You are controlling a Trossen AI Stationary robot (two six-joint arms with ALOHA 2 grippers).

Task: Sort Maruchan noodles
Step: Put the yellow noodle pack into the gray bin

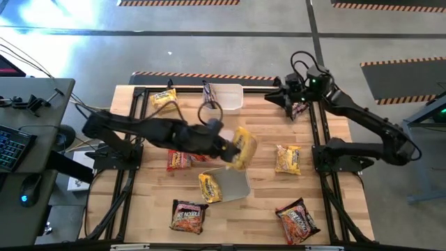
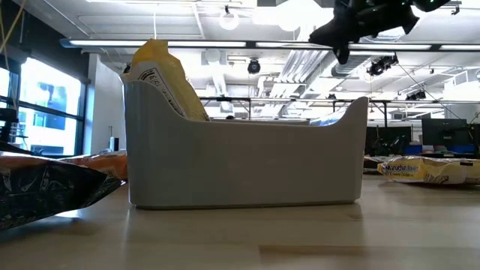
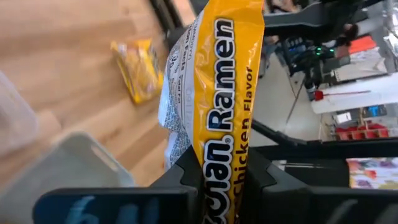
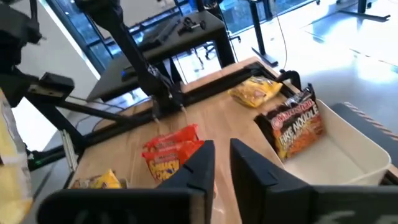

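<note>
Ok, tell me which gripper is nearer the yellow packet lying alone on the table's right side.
Left. The left gripper, shut on a yellow chicken ramen packet, is mid-table just beside the lone yellow packet. The right gripper is up by the table's far edge, farther off.

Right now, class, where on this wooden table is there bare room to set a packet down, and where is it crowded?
Bare wood lies between the clear plastic tub at the far edge and the yellow crinkly packet at right, and between the two dark packets along the near edge. The middle is crowded: the left hand grips a yellow ramen packet above the grey tub.
</note>
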